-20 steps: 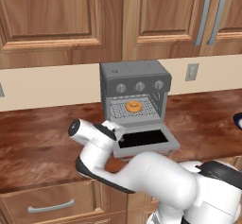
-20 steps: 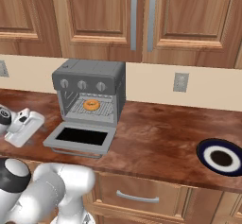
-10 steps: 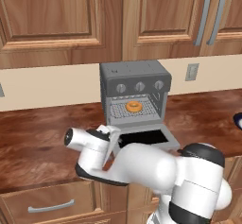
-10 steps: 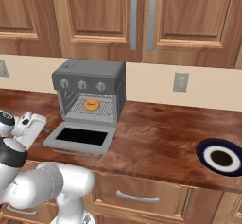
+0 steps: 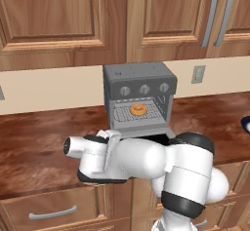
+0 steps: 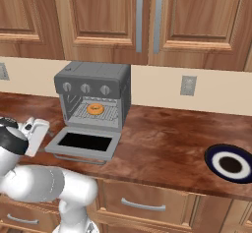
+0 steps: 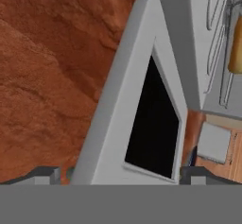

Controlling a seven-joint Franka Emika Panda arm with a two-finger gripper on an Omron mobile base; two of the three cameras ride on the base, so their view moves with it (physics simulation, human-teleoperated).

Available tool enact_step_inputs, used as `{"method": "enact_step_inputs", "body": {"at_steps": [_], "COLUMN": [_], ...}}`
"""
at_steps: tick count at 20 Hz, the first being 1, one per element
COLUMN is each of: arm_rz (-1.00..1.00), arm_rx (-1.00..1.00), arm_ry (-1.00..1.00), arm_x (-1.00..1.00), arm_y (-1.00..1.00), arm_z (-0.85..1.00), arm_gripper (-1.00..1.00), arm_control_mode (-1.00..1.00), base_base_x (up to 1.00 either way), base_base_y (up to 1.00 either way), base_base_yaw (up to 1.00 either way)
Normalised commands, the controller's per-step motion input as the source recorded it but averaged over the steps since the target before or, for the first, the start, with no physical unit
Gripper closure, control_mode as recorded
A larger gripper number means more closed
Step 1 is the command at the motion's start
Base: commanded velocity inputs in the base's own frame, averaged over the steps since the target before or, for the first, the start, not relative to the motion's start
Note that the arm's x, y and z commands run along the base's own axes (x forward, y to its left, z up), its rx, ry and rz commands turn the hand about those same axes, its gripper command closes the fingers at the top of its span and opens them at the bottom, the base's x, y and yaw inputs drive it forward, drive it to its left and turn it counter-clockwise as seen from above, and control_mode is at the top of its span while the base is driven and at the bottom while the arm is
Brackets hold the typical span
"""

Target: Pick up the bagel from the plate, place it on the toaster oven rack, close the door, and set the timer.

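Wooden kitchen counter (image 6: 162,143), bagel (image 6: 95,109) on the toaster oven rack (image 6: 106,115), door (image 6: 84,144) lowered flat, gripper (image 7: 120,173) wide apart near its left edge, plate (image 6: 229,162) far right.

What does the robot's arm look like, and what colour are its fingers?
The arm is smooth, shiny white, made of fat rounded tube pieces. Black bands ring its joints, like the big dark collar near its elbow. The hand end is a white boxy block. The gripper has two small dark grey finger tips with blocky, squared ends. No cables can be seen.
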Motion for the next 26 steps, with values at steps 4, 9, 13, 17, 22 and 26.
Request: {"method": "enact_step_inputs", "body": {"at_steps": [4, 9, 13, 17, 22, 26], "arm_rz": [0.0, 0.0, 0.0, 0.0, 0.0, 0.0], "arm_rx": [-0.1, -0.08, -0.07, -0.07, -0.05, 0.0], "arm_ry": [0.0, 0.0, 0.0, 0.0, 0.0, 0.0], "arm_x": [0.17, 0.13, 0.06, 0.03, 0.07, 0.02], "arm_y": [0.0, 0.0, 0.0, -0.04, -0.18, -0.41], "arm_z": [-0.21, -0.16, -0.12, -0.03, 0.0, 0.0], "arm_gripper": [-1.0, -1.0, -1.0, -1.0, -1.0, -1.0], "arm_control_mode": [-1.0, -1.0, -1.0, -1.0, -1.0, -1.0], "base_base_x": [0.0, 0.0, 0.0, 0.0, 0.0, 0.0], "base_base_y": [0.0, 0.0, 0.0, 0.0, 0.0, 0.0], "base_base_yaw": [0.0, 0.0, 0.0, 0.0, 0.0, 0.0]}}
